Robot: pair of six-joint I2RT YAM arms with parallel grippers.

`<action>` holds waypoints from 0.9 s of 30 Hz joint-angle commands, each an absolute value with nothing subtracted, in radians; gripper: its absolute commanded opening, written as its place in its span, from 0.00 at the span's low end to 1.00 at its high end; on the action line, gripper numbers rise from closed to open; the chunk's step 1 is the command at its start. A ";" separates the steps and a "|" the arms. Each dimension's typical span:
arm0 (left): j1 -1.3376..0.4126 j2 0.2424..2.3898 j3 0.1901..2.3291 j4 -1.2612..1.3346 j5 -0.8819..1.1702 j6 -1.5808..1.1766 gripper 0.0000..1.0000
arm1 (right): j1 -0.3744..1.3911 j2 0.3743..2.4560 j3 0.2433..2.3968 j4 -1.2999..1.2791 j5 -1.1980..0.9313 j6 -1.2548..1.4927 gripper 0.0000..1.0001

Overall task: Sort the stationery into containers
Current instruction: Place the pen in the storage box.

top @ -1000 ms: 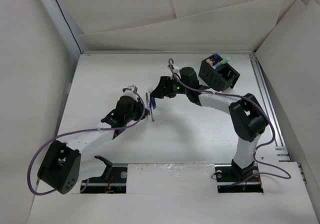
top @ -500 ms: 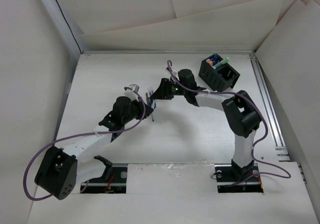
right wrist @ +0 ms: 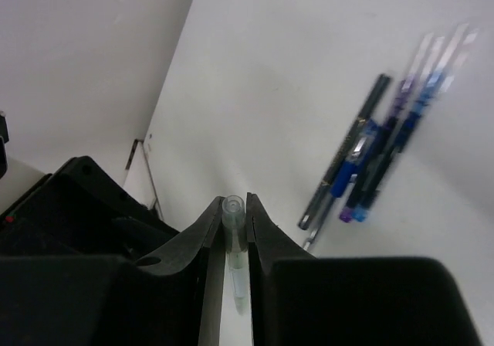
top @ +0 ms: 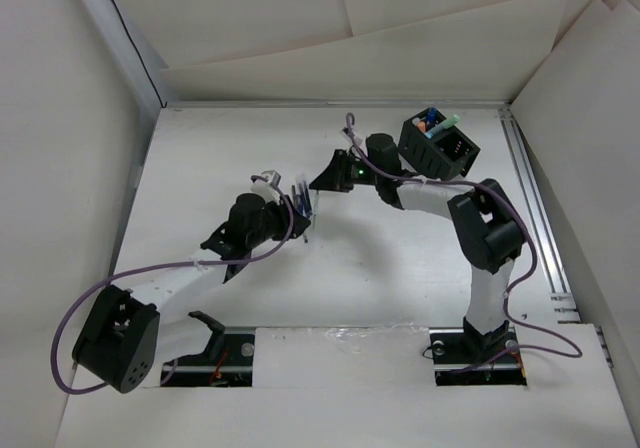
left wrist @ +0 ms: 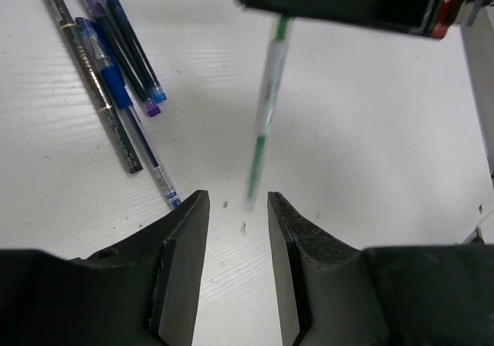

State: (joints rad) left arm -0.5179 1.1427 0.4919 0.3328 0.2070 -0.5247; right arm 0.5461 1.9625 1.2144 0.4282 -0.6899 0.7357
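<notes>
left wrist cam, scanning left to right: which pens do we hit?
dark pen → purple-tipped pen → blue-tipped pen → green pen, held off the table by the right gripper. Blue-grip pen left out: it slants across the others' range.

The black two-finger left gripper [left wrist: 238,205] points between 2 and 3 o'clock, fingers parted; the black right gripper [right wrist: 234,207], toward 9 o'clock, pinches a clear-barrelled green pen [left wrist: 267,99].

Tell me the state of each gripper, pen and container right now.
Left gripper: open, empty.
Right gripper: shut on the clear-barrelled green pen.
Clear-barrelled green pen: gripped at its top, tip down.
Four loose pens: lying flat, side by side.
Black plastic organizer: standing, stationery inside.
</notes>
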 commanded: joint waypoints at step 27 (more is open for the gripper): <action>-0.522 1.440 0.675 0.127 -0.166 -0.577 0.26 | -0.025 1.663 1.345 0.081 0.480 0.368 0.01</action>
